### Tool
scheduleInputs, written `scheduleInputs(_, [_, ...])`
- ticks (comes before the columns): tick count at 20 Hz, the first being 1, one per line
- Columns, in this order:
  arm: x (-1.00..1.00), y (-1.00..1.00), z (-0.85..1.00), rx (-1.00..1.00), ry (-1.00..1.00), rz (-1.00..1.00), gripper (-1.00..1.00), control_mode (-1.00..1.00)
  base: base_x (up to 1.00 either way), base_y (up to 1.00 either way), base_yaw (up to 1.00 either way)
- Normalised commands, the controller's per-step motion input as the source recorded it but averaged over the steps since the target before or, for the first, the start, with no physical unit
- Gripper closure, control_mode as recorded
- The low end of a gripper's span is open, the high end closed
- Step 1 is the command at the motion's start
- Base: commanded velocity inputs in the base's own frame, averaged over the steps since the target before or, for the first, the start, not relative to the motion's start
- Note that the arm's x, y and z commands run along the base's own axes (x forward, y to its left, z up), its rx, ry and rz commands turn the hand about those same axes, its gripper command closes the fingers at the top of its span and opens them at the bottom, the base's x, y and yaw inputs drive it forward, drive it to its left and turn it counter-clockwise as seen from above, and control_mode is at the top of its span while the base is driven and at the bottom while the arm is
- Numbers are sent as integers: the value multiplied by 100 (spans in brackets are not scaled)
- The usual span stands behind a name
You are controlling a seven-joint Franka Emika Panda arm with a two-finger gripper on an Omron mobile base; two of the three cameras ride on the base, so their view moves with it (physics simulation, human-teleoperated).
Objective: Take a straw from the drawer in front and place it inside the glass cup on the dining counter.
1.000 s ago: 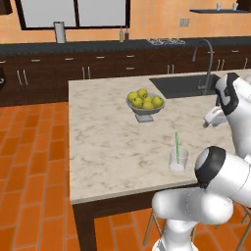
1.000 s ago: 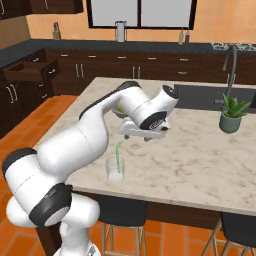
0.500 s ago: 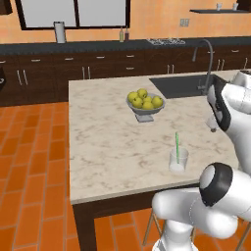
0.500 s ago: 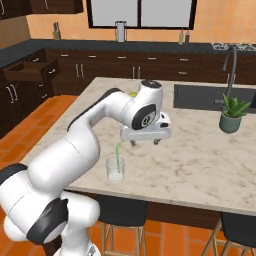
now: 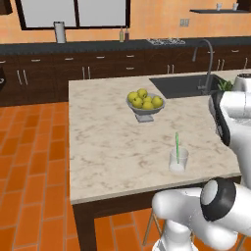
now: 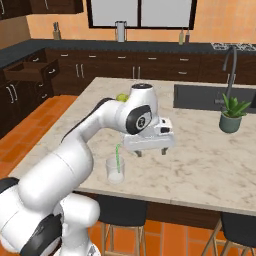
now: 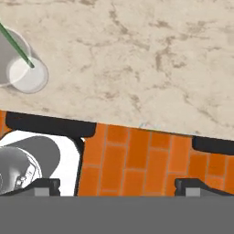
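The gripper [image 6: 150, 151] is seen spread pretty much fully wide, fingers pointing down, and nothing is held or touched by it. It's hung above the dining counter [image 6: 200, 145], just beside the glass cup [image 6: 115, 169]. The straw [image 6: 117, 160] is already parked upright-ish inside that cup, leaned slightly. Further back, the drawer [image 6: 30, 71] is left pulled open.

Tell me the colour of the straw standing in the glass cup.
Green; the straw shows best in the left base view.

green straw [image 5: 177, 143], clear glass cup [image 5: 178, 160]; beige dining counter [image 5: 108, 142] (veined)
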Motion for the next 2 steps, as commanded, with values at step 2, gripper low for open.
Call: scheduleInputs(2, [-61,-27,0,0,10,-15,-100,-100,0,0,0])
